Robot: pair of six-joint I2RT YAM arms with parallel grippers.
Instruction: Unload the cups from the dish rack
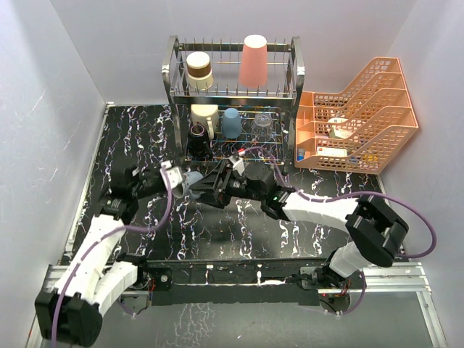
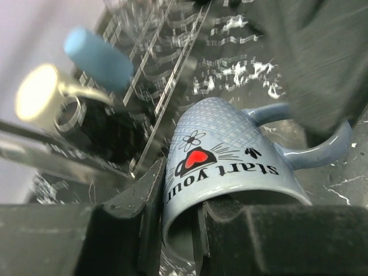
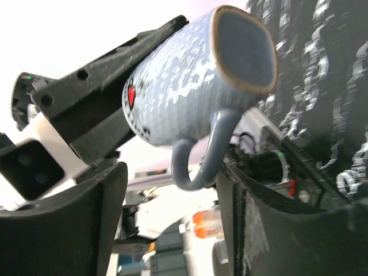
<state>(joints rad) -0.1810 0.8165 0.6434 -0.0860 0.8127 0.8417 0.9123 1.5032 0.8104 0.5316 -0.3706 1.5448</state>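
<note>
Top view: six cups (image 1: 254, 61) stand in the dish rack (image 1: 172, 72), two above, four below; a pale-blue mug (image 1: 190, 181) is held before it, over the bench (image 1: 138, 130). Left wrist: left fingers (image 2: 138, 218) clamped on its rim (image 2: 172, 230). Right wrist: right fingers (image 3: 69, 230) apart, flanking its handle (image 3: 198, 155); unloading appears barely begun.

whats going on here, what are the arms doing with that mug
The left hand grips a pale blue mug by its rim, in front of the dish rack. The right hand is open, its fingers either side of the mug's handle. Other cups, such as the pink tumbler, sit in the rack.
</note>
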